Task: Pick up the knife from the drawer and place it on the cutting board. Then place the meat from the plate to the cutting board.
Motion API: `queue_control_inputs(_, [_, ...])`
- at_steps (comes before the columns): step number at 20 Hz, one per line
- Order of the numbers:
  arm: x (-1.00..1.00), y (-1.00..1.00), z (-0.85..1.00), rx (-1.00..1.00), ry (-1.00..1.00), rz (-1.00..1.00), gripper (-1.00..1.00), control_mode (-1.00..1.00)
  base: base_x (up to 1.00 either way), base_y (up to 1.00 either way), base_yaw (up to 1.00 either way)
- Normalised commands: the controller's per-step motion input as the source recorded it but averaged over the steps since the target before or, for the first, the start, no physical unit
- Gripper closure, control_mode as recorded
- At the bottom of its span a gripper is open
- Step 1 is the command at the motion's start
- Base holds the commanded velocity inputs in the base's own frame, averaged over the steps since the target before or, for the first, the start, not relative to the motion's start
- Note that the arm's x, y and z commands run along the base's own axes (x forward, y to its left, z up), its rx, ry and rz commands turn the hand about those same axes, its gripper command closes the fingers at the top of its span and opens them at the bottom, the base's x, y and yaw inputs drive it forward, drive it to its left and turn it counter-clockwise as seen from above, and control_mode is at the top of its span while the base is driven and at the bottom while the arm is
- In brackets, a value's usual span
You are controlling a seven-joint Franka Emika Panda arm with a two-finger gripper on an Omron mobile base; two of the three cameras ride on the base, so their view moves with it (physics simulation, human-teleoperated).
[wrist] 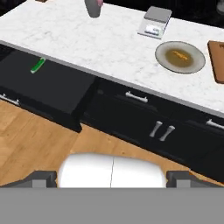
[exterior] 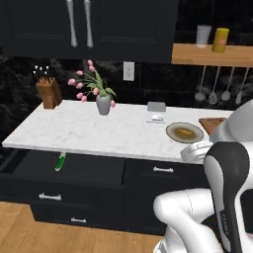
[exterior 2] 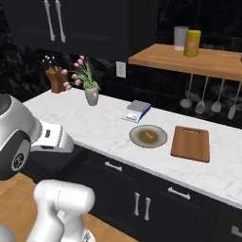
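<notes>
White marble counter (wrist: pixel 87 43) over black cabinets, wooden floor. No legible writing. Open deep black drawer (wrist: pixel 52 85), far ahead-left of the wide-apart, empty dark fingers (wrist: pixel 43 178): green-handled knife (wrist: pixel 37 65) inside. Round grey-rimmed plate (wrist: pixel 180 57), ahead-right: orange-brown meat (wrist: pixel 179 54). Reddish-brown wooden cutting board (wrist: pixel 217 59) beside the plate.

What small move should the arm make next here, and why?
Probably swing the open gripper left and down toward the knife. The drawer already stands pulled out with the green-handled knife lying inside near its back, the cutting board is bare, the meat sits on the plate, and the gripper hangs well back from the counter, holding nothing.
</notes>
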Motion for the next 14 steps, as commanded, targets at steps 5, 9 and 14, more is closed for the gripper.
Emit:
queue_control_inputs(5, [0.00,0.00,0.00,0.00,0.00,0.00,-1.00,1.00,0.21,-0.01,0.57])
queue_control_inputs(9, [0.00,0.00,0.00,0.00,0.00,0.00,-1.00,1.00,0.27,-0.13,0.59])
queue_control_inputs(14, [0.00,0.00,0.00,0.00,0.00,0.00,-1.00,1.00,0.32,-0.27,0.60])
